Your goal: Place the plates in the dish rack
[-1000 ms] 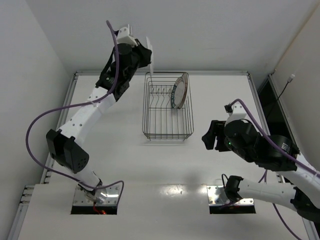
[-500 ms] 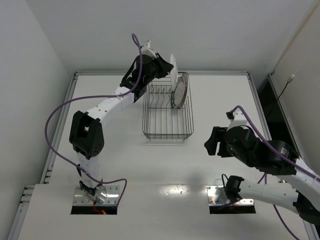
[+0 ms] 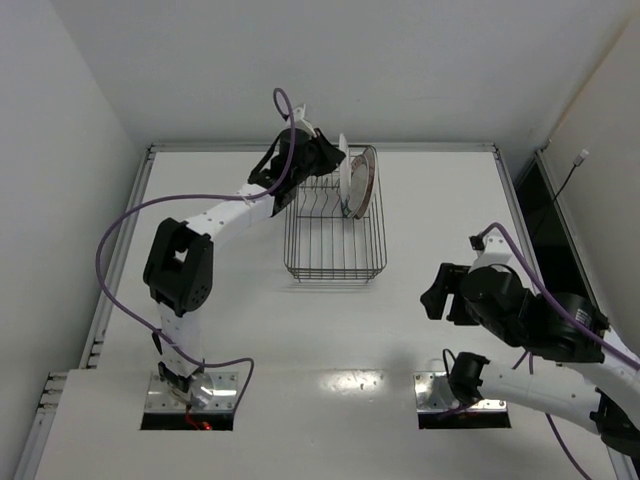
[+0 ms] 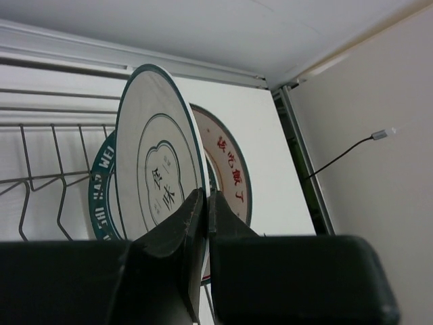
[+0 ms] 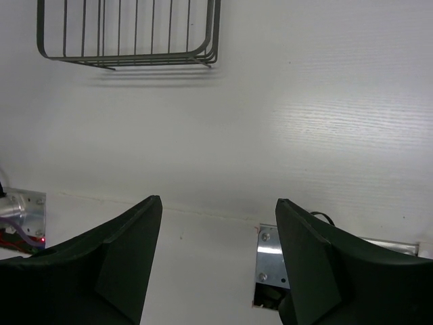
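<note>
My left gripper (image 3: 330, 160) is shut on the rim of a white plate (image 3: 344, 178), holding it upright on edge over the far end of the dark wire dish rack (image 3: 335, 240). In the left wrist view the gripper (image 4: 205, 196) pinches this plate (image 4: 159, 162), whose printed white front with thin dark rings faces the camera. The dark-rimmed plate (image 3: 363, 180) stands upright in the rack right beside it, and shows behind it in the left wrist view (image 4: 233, 169). I cannot tell whether the held plate touches the rack wires. My right gripper (image 3: 437, 290) is open and empty, well right of the rack.
Upright divider prongs (image 4: 40, 176) of the rack show left of the plates. The rack's near end (image 5: 128, 34) appears at the top of the right wrist view. A raised table rim (image 3: 320, 146) and a white wall lie just behind the rack. Arm base plates (image 3: 455, 395) sit at the near edge.
My left arm swung the white plate right and down from beside the rack to its far end, up against the dark-rimmed plate. My right arm drew back a little toward the near right.
</note>
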Robot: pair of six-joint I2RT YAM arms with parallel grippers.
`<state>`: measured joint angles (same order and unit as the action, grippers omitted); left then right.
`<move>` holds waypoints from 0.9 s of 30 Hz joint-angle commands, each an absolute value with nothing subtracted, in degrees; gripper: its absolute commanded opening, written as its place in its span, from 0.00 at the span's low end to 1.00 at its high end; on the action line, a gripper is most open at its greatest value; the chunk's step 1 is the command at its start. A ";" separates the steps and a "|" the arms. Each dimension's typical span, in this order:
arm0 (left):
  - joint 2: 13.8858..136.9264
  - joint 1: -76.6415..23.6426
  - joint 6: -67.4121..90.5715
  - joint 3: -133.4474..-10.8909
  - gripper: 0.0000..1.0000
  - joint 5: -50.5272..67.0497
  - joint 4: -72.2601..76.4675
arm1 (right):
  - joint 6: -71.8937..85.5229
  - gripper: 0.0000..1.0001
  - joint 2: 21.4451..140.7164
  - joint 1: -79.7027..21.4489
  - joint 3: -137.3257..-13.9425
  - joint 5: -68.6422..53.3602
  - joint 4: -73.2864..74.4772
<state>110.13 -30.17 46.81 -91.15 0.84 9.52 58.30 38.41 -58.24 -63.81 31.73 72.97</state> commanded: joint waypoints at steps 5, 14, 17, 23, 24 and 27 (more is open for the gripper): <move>111.61 -31.82 44.75 -90.35 0.00 0.00 11.52 | 62.31 0.65 35.60 -58.10 -61.53 33.31 74.36; 114.43 -34.10 39.73 -97.03 0.00 -2.64 -0.52 | 64.51 0.68 32.43 -58.10 -59.94 33.31 74.88; 114.43 -34.10 39.20 -97.65 0.12 -2.64 -2.37 | 63.90 0.71 33.57 -58.10 -60.99 33.31 74.88; 111.45 -34.10 38.50 -97.03 0.61 -2.11 -5.70 | 61.18 0.88 39.28 -58.10 -66.70 34.98 75.41; 110.84 -34.10 38.50 -97.03 0.68 -2.11 -5.71 | 60.65 0.91 40.24 -58.10 -68.88 34.98 75.41; 107.94 -34.10 38.50 -97.03 0.84 -0.97 -6.94 | 59.42 0.92 44.64 -58.10 -73.46 35.51 76.02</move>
<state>114.32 -33.78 39.07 -95.09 -2.15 -6.37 61.43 41.41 -58.22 -68.51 33.34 76.38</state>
